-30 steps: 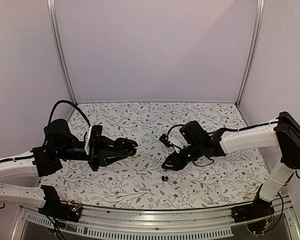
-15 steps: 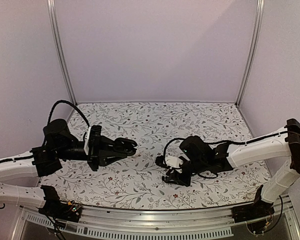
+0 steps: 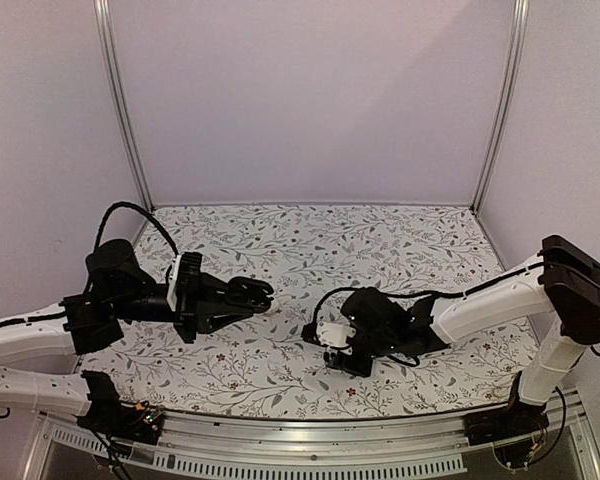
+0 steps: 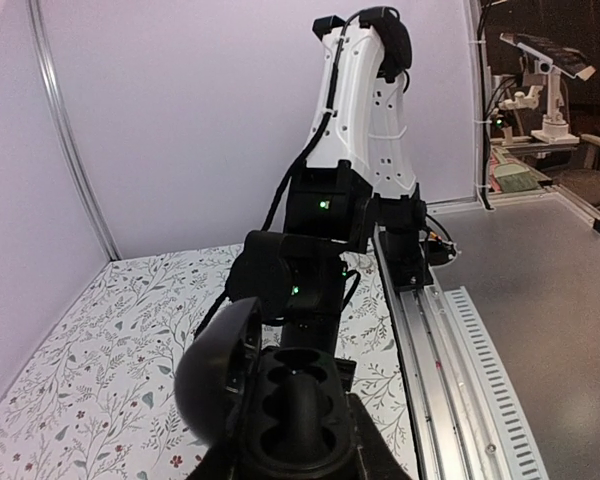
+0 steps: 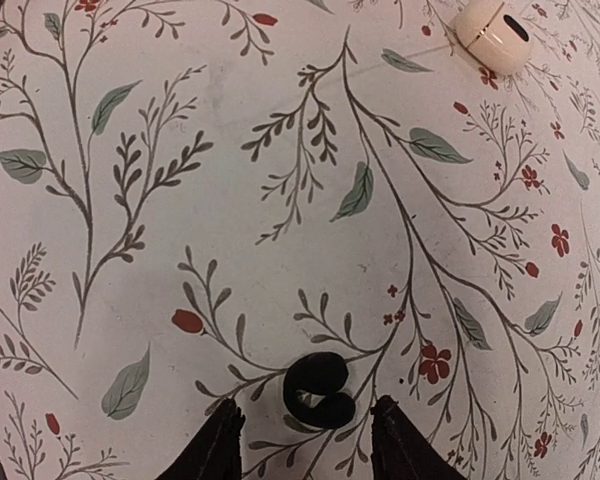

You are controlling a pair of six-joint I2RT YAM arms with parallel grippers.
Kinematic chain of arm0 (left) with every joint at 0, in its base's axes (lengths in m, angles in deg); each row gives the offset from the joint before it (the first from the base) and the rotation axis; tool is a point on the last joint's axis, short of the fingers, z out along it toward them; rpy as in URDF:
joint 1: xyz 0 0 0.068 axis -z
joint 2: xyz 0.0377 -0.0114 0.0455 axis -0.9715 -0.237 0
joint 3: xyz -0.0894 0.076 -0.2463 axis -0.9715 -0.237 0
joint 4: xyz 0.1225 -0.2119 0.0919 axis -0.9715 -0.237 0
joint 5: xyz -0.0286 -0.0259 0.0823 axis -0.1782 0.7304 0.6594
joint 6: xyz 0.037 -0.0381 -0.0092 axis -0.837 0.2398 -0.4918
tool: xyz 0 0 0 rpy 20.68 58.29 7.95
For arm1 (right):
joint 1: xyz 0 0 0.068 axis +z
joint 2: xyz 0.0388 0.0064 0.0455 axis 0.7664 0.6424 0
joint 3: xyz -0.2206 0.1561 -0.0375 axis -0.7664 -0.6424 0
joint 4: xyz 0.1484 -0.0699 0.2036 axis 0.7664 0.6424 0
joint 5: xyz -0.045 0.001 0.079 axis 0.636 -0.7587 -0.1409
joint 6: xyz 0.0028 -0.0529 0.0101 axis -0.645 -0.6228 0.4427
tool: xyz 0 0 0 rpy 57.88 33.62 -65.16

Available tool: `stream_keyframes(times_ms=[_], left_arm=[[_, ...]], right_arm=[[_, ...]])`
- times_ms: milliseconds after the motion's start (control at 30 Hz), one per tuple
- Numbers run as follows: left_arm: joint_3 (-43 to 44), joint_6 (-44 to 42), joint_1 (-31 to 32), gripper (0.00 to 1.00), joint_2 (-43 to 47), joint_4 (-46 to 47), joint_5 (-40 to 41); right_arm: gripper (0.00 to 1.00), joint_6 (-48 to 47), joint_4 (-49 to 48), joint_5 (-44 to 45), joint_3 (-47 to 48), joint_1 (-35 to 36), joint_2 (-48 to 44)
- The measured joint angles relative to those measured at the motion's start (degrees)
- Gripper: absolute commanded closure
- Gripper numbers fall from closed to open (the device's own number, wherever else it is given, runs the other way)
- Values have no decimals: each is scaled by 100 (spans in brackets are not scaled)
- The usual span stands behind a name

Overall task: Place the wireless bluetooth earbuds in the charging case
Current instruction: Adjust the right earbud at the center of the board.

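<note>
The charging case (image 4: 298,405) is a black oval case with its lid (image 4: 212,372) hinged open to the left and its two wells empty. My left gripper (image 4: 300,462) is shut on it and holds it above the mat (image 3: 248,293). The earbuds (image 5: 320,390) show as two tiny black rounded lobes touching each other on the floral mat. My right gripper (image 5: 308,412) is open, low over them, with one fingertip (image 5: 223,432) on each side. In the top view the right gripper (image 3: 332,353) hides the earbuds.
A small cream case (image 5: 493,30) lies on the mat well beyond the earbuds. The floral mat (image 3: 400,240) covers the table, with purple walls at the back and sides. A metal rail (image 3: 310,440) runs along the near edge.
My right arm has swung toward the near edge and come down over the earbuds, which showed bare on the mat a second ago. The left arm and the case have not moved.
</note>
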Motion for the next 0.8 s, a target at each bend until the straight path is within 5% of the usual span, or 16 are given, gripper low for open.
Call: stream_keyframes(times_ms=[800], left_arm=[[-2, -2, 0, 100, 0, 0, 0]], right_arm=[[58, 245, -28, 664, 839, -59, 844]])
